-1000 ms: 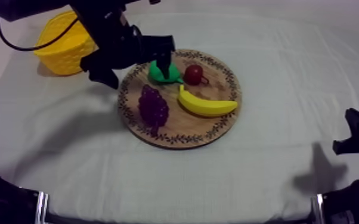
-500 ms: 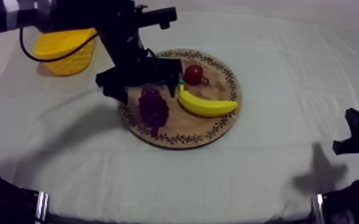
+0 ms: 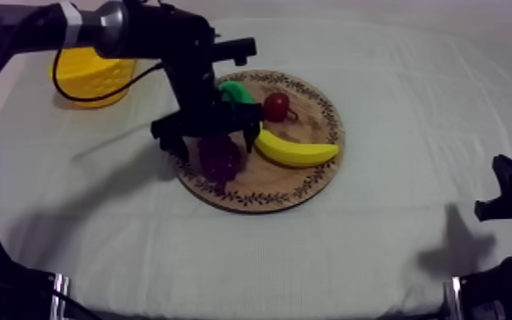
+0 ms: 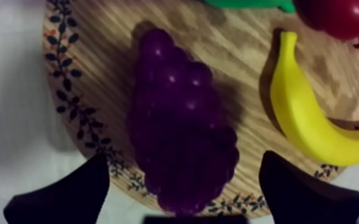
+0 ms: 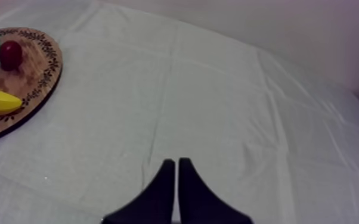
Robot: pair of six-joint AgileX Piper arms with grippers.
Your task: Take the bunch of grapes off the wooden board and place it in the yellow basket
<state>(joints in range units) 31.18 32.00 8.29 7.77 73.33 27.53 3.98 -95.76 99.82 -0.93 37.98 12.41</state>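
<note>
Purple grapes (image 3: 219, 157) lie on the wooden board (image 3: 259, 201), the left gripper (image 3: 211, 139) hovering right over them and the basket (image 3: 89, 75) well behind. Left wrist view: fingers (image 4: 68, 193) spread, straddling the grapes. The banana (image 4: 307, 119) lies near one finger, so a squeeze may nudge it, or slip off the rounded fruit. Right wrist view: the right gripper (image 5: 175, 173) is pressed together over bare cloth (image 5: 229, 107).

Top view: dim, flat light from above; the cloth (image 3: 310, 247) reads grey, no glare. The left arm (image 3: 140, 34) throws a broad, soft-edged shadow over the cloth, from the wooden board's (image 3: 310, 174) 9 o'clock out toward the view's 8 o'clock. Fainter shadow patch at 4 o'clock. Small glint on the small red fruit (image 3: 275, 105).

Left wrist view: the bunch of grapes (image 4: 182, 131) carries dull highlights; board darkened close around it.

Right wrist view: cloth evenly lit, creases faintly shaded.
</note>
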